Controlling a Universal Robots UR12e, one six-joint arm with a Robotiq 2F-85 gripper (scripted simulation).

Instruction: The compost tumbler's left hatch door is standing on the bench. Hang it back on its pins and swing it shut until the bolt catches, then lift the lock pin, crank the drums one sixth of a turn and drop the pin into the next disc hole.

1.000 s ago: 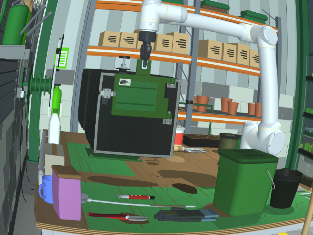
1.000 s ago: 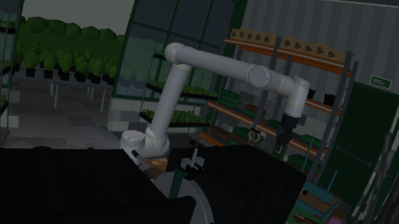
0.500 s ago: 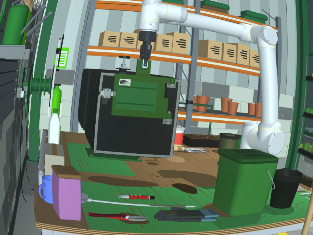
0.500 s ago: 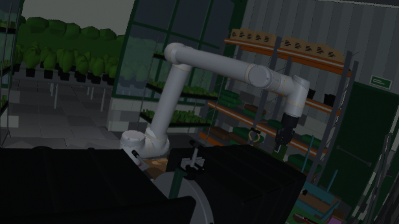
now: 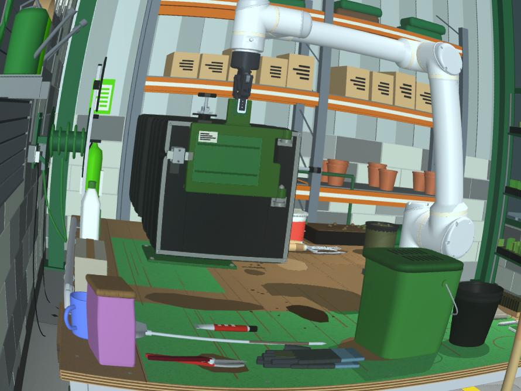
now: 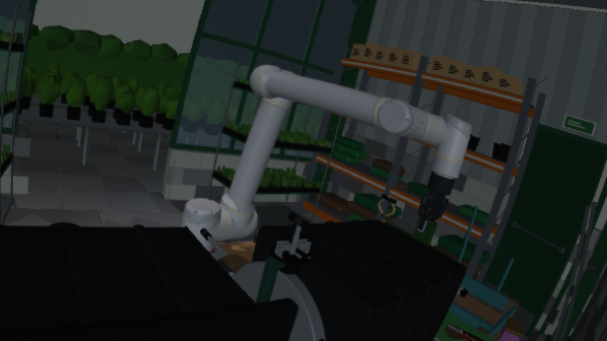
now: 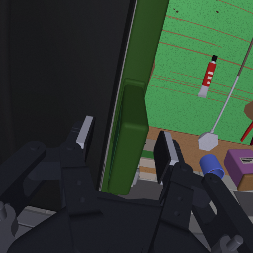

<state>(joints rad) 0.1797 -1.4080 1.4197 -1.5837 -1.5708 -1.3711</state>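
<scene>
The green hatch door hangs against the front of the black tumbler drum, its top grip tab standing up between the fingers of my open gripper, which holds nothing. Hinge brackets sit on the door's right edge and a grey bolt latch on the frame's left edge. The T-handled lock pin stands on top of the tumbler, left of my gripper. The second side camera shows the gripper above the drum's far edge.
A green lidded bin and black pot stand front right on the bench. A purple box, blue mug, red tube, a long rod, pliers and gloves lie along the front edge. Shelving rises behind the tumbler.
</scene>
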